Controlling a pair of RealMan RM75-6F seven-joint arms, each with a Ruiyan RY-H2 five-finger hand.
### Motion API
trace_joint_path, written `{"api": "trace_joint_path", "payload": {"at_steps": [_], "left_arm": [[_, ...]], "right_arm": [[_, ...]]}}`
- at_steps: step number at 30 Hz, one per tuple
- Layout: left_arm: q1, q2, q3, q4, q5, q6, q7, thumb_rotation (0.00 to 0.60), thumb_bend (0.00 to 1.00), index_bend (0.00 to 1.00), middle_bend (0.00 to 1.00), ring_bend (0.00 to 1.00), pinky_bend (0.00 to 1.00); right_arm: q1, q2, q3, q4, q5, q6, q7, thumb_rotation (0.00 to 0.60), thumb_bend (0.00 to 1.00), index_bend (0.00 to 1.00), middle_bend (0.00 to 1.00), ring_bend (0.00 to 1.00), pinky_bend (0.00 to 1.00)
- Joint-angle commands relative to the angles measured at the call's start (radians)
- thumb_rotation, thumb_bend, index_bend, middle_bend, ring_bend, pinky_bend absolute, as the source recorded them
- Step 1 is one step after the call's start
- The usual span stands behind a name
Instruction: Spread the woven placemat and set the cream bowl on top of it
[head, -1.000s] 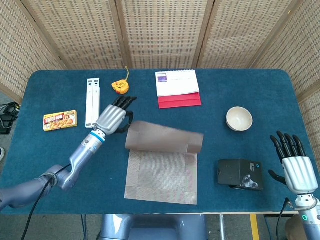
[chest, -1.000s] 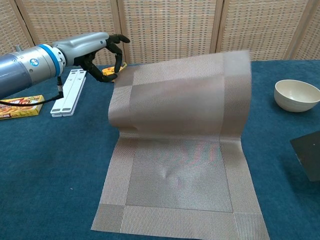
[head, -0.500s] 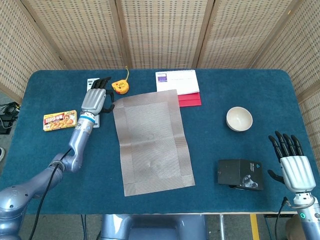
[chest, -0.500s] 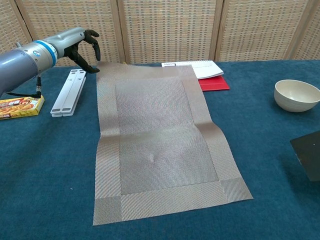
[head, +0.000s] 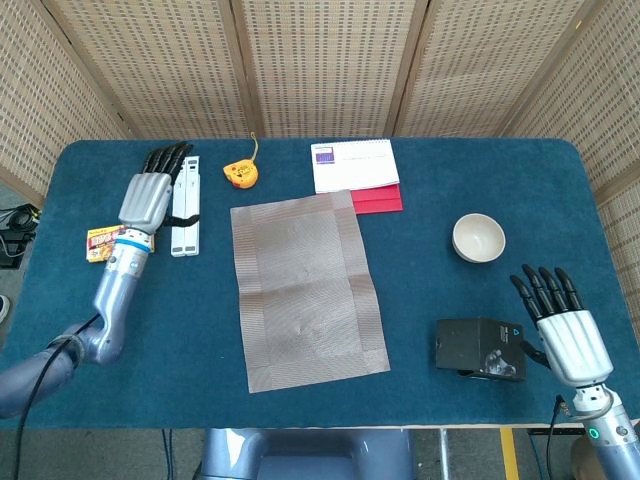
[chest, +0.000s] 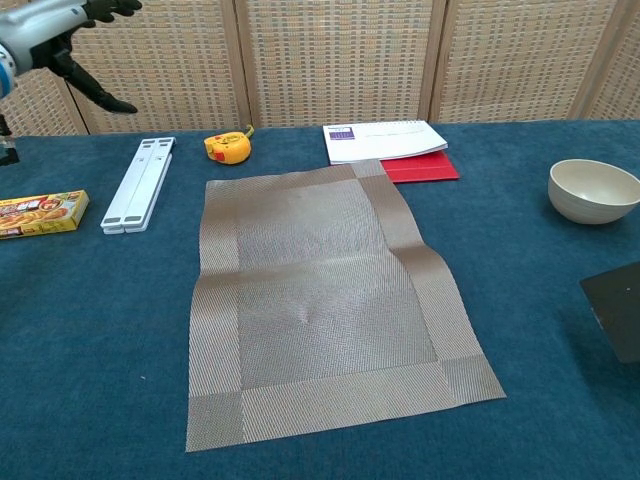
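The woven placemat (head: 305, 290) lies spread out in the middle of the frame on the dark blue felt-like tablecloth (head: 480, 180), a taupe rectangle with a finely ribbed weave, a plain border band around a lighter inner panel, and a soft crease across its middle; in the chest view its right edge (chest: 425, 262) ripples slightly, and its far right corner lies over the edge of a flat red folder (head: 375, 199). The cream bowl (head: 478, 238), round, smooth and glossy, sits right of centre, well apart from the placemat and empty as far as the chest view (chest: 594, 190) shows. The left hand (head: 148, 196), silver-backed with black fingers, hovers at the upper left with its fingers extended and slightly apart, holding nothing, above a white hinged folding stand (head: 185, 205) and beside a yellow boxed food packet (head: 103, 241). The right hand (head: 560, 325) is at the lower right, fingers straight and fanned, empty, just beside a matte black box (head: 480, 347). Near the top centre rests a white spiral-bound desk calendar (head: 354, 165) on the red folder, and left of it a small rounded yellow tape measure (head: 238, 174). Tan woven-cane screen panels (head: 320, 60) in wooden frames stand behind the table.
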Motion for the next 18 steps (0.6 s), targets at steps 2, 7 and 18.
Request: {"api": "trace_joint_path", "payload": {"at_steps": [2, 7, 18], "left_arm": [[0.164, 0.211, 0.053, -0.318, -0.052, 0.130, 0.164, 0.600, 0.00, 0.00, 0.00, 0.00, 0.00], [0.268, 0.321, 0.102, -0.492, -0.092, 0.206, 0.232, 0.600, 0.00, 0.00, 0.00, 0.00, 0.00], [0.375, 0.344, 0.142, -0.546, -0.032, 0.345, 0.219, 0.600, 0.00, 0.00, 0.00, 0.00, 0.00]], "right_arm": [[0.082, 0.054, -0.026, -0.071, -0.092, -0.095, -0.050, 0.600, 0.00, 0.03, 0.00, 0.00, 0.00], [0.202, 0.076, -0.060, -0.154, -0.207, -0.236, -0.018, 0.600, 0.00, 0.04, 0.00, 0.00, 0.00], [0.343, -0.106, -0.104, -0.038, -0.319, -0.393, -0.036, 0.600, 0.00, 0.10, 0.00, 0.00, 0.00]]}}
